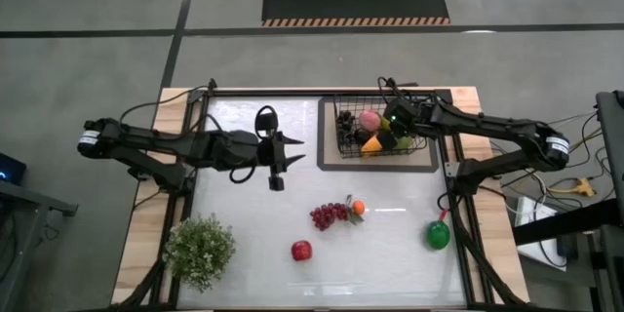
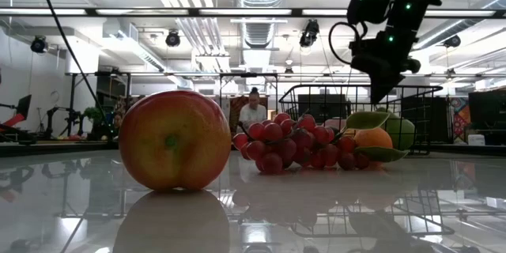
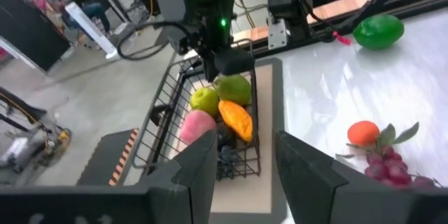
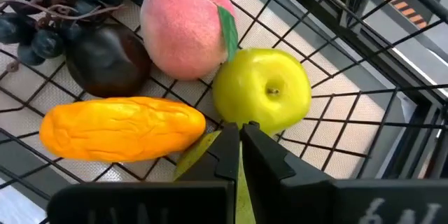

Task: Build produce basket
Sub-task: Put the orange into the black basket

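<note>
Two arms in frame. My right arm reaches in from the right edge, stretched over the basket (image 1: pixel 382 136), with the right hand (image 4: pixel 240 147) down inside it. Its fingers are pressed together with nothing between them, tips just above the green apple (image 4: pixel 262 92) and beside the orange mango (image 4: pixel 120 129).

The left arm is raised over the left side of the worktop (image 1: pixel 390 253). The left hand (image 1: pixel 286 159) points toward the centre, fingers apart and holding nothing, well clear of the produce.

The basket is black wire mesh, sitting on a mat at the far right of the worktop. Inside:
- pink peach (image 4: pixel 183 33) with a green leaf, touching the green apple
- mango lying flat on the mesh floor
- dark grapes (image 4: pixel 49 7) in a corner
- a dark round fruit (image 4: pixel 108 59) between the grapes and the mango
- a second green fruit (image 3: pixel 234 89) under the right hand, showing in the left wrist view

Loose on the worktop:
- red grapes (image 1: pixel 328 215) near the middle, with the tangerine (image 1: pixel 358 208) touching them
- red apple (image 1: pixel 301 251) nearer the front edge
- green pepper (image 1: pixel 438 235) at front right, near the frame

A potted plant (image 1: pixel 199 249) sits at the front left corner.
</note>
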Robot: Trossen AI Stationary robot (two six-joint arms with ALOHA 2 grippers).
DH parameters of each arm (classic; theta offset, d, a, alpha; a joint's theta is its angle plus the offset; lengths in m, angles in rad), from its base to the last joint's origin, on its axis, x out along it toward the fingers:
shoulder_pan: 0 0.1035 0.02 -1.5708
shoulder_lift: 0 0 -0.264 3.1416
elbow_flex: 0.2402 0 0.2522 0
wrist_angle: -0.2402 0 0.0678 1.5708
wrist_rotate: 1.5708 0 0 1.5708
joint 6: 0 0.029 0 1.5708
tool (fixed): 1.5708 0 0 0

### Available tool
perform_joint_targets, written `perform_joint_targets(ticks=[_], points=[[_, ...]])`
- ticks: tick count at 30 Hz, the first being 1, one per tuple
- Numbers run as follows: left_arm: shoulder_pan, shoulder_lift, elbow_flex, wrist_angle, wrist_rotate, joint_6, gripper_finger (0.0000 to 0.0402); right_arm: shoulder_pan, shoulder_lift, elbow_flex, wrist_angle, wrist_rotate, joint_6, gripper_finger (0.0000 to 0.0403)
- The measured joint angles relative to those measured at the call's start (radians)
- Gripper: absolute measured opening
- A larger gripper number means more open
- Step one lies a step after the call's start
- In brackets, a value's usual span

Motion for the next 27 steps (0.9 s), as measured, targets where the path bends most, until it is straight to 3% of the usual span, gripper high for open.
perform_joint_targets(ticks=[9,16,27], points=[[0.000,0.011,-0.082,0.025,0.004,-0.139,0.0128,0.011,-0.094,0.027,-0.006,0.000,-0.013,0.0009],[0.000,0.047,-0.116,0.023,0.005,-0.230,0.0128,0.128,-0.185,0.088,-0.003,-0.016,-0.053,0.0008],[0.000,0.090,-0.146,0.080,0.004,-0.245,0.0128,0.409,-0.192,0.136,0.013,-0.275,0.072,0.0008]])
